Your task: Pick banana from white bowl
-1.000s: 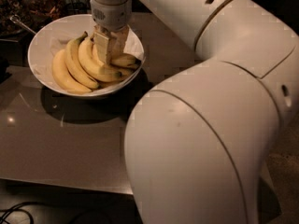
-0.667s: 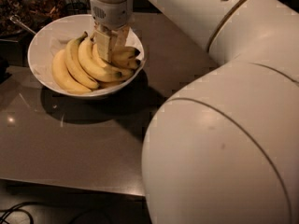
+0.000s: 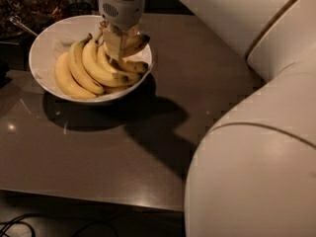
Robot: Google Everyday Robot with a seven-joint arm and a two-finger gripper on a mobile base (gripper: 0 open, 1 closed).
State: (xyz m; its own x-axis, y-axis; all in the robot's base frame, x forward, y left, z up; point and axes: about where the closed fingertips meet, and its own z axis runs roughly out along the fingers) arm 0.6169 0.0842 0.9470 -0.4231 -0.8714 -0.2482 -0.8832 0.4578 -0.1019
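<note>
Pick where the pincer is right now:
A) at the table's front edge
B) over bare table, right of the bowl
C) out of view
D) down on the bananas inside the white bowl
D: the pincer is down among the bananas on the right side of the white bowl, not out over the bare table.

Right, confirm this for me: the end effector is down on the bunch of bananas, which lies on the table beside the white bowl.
Not quite. The camera view shows the bunch of bananas lying inside the white bowl, not beside it on the table. The rest holds: the end effector is down on the bunch.
</note>
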